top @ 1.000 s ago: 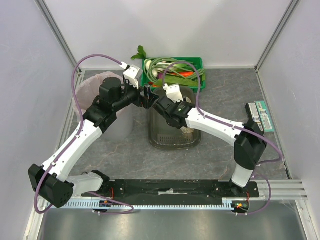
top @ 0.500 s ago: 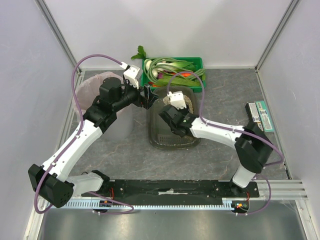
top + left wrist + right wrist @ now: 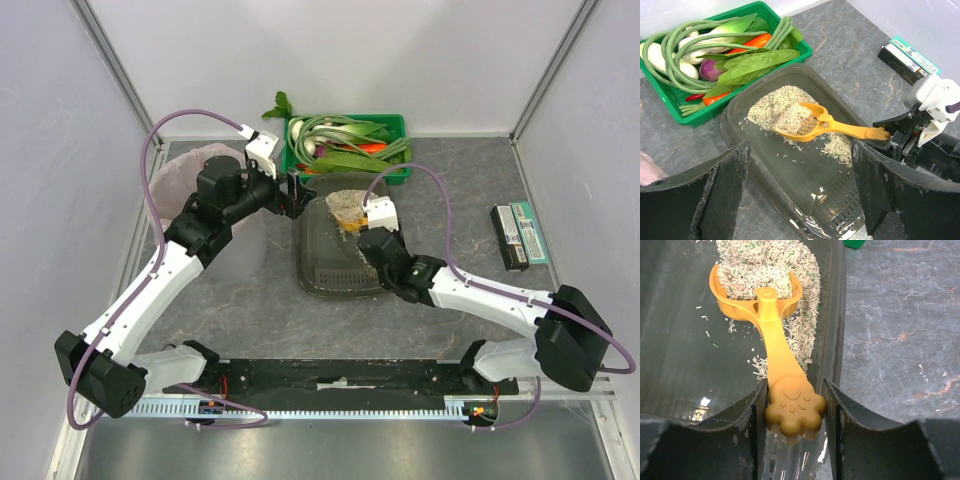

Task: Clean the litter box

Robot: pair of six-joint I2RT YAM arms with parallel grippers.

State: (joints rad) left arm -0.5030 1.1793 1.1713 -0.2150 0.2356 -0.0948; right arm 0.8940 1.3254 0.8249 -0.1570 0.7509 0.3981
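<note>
Grey table (image 3: 450,190): right gripper (image 3: 795,410) clamps scoop (image 3: 775,345) over litter box (image 3: 680,350); left gripper (image 3: 800,170) seemingly agape.

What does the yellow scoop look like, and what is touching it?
The scoop looks like shiny orange-yellow plastic. It has a slotted bowl, a small paw print at the neck, a narrow handle and a paw-shaped end. The right gripper is shut on that paw end. The bowl is heaped with pale litter and sits in the pile at the far end of the litter box, handle pointing back toward the gripper.
</note>
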